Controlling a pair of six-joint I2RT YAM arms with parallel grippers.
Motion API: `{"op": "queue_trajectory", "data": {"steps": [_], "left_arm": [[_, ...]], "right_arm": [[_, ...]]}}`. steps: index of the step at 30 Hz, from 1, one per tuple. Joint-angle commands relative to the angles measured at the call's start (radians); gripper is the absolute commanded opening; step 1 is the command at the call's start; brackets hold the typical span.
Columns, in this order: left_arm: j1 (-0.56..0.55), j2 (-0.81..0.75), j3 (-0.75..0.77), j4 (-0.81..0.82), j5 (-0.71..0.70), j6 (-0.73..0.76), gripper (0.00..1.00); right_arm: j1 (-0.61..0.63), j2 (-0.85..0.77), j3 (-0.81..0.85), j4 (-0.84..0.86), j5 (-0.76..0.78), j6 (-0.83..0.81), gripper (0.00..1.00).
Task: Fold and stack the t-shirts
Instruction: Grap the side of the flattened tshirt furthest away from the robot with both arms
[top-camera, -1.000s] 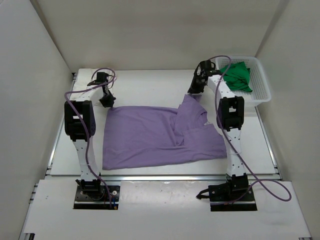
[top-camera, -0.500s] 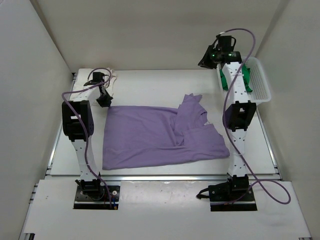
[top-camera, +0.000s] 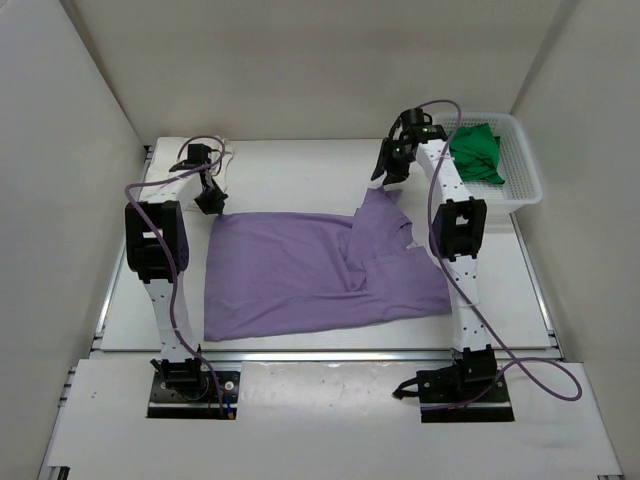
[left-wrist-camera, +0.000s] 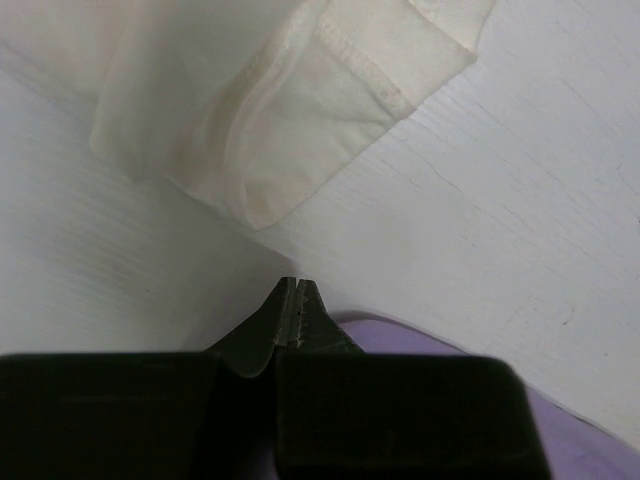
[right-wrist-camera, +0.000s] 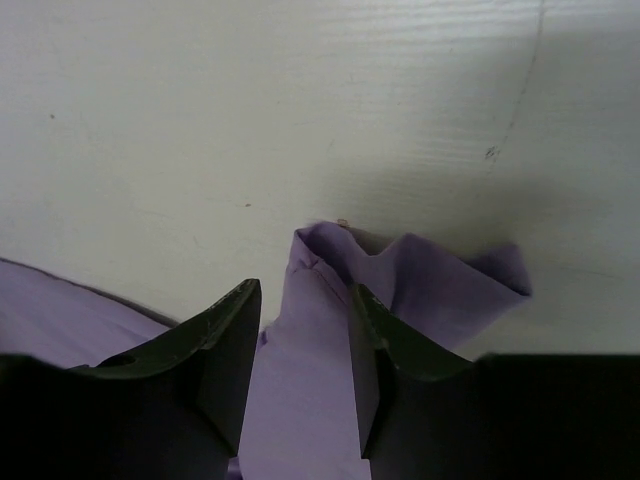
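Note:
The lavender-purple t-shirt (top-camera: 300, 275) lies spread across the middle of the table, its right sleeve (top-camera: 382, 208) folded over and rumpled. My right gripper (top-camera: 388, 176) is open just over that sleeve. In the right wrist view (right-wrist-camera: 300, 290) its fingers straddle the purple sleeve fold (right-wrist-camera: 400, 275). My left gripper (top-camera: 210, 203) is shut at the shirt's far left corner. In the left wrist view (left-wrist-camera: 297, 287) purple cloth (left-wrist-camera: 420, 335) shows beside the jaws and none between them. The cream-white t-shirt (left-wrist-camera: 290, 110) lies just beyond. The green t-shirt (top-camera: 475, 152) lies in the basket.
The white lattice basket (top-camera: 525, 170) stands at the back right corner of the table. White walls close in the table on the left, back and right. The bare white tabletop (top-camera: 300, 175) runs between the two grippers.
My right arm rose high toward the back, then came back down to the purple sleeve with its jaws open. My left gripper has stayed at the shirt's far left corner.

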Motion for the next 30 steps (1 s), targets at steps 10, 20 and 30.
{"op": "queue_trajectory", "data": {"steps": [10,20,30], "left_arm": [[-0.003,-0.069,0.013,0.003,0.019,-0.008,0.0],[0.0,-0.057,0.038,-0.008,0.016,-0.013,0.0],[-0.003,-0.057,0.024,0.004,0.028,-0.016,0.0]], "right_arm": [[0.023,0.13,0.179,-0.098,0.16,0.019,0.37],[0.022,0.104,0.183,-0.07,0.015,0.029,0.4],[0.011,0.085,0.176,-0.136,-0.084,-0.011,0.39]]}}
